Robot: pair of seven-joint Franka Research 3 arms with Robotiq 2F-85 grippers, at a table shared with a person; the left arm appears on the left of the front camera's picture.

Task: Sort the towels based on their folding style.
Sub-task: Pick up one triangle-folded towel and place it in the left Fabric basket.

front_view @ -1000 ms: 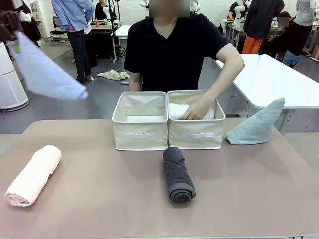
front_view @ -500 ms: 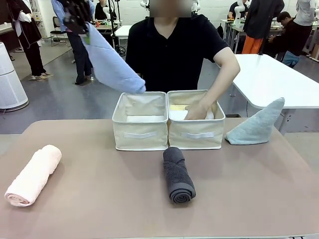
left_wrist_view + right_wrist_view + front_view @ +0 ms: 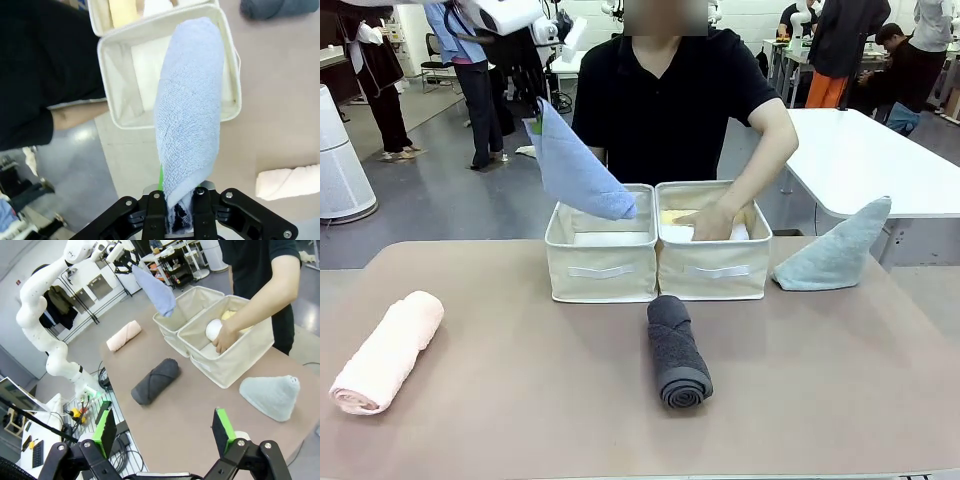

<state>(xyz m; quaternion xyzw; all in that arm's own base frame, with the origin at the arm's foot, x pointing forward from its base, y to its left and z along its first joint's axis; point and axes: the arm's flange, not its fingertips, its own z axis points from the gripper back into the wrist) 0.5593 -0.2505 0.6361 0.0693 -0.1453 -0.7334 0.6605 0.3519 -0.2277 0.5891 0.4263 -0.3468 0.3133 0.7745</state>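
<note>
- Front view: at eleven o'clock, the left gripper [image 3: 534, 100] is clamped on one corner of the periwinkle towel [image 3: 578, 165]. The towel is a soft terry triangle hanging over the left bin [image 3: 602, 270]. The person's hand [image 3: 705, 222] reaches into the right bin [image 3: 713, 272]. From the bins, the dark grey roll [image 3: 677, 350] lies at six o'clock, the pink roll [image 3: 388, 350] at eight and the teal-grey triangle [image 3: 835, 250] at three.
- Left wrist view: the jaws pinch the towel's corner at six o'clock, and its fluffy length runs toward twelve above the bin.
- Right wrist view: the right gripper [image 3: 165, 432] gapes wide and holds nothing.
</note>
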